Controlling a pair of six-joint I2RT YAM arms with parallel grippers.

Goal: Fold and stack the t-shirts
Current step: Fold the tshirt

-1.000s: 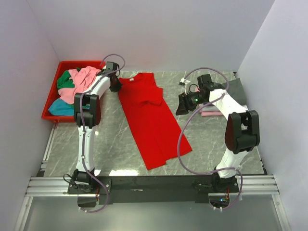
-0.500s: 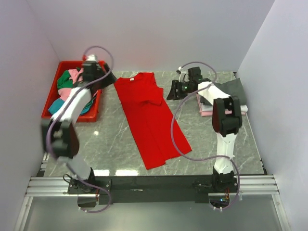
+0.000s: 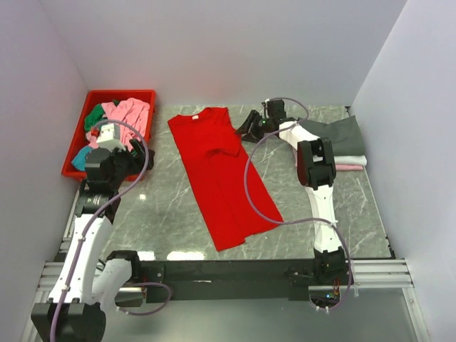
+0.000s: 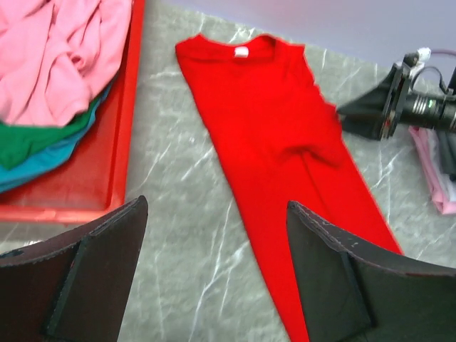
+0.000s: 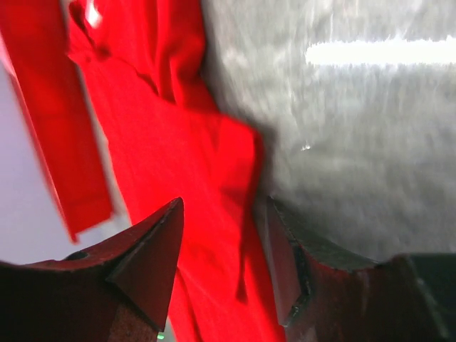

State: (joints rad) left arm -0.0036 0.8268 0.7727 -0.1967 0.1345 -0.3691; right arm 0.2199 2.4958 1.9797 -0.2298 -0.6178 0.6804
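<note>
— What sort of place is this?

— A robotics lab, a closed test cell. Plain white wall panels (image 3: pixel 228 50) box in a grey marble-pattern bench (image 3: pixel 164 206) on three sides.

— What else shows it?

— The left arm (image 3: pixel 89 221) and right arm (image 3: pixel 320 192) are bolted onto an aluminium rail (image 3: pixel 385 271) along the bench's near edge. A purple cable (image 3: pixel 246 182) loops loose from the right one. A red plastic bin (image 3: pixel 121 92) stands at the far left corner.
</note>
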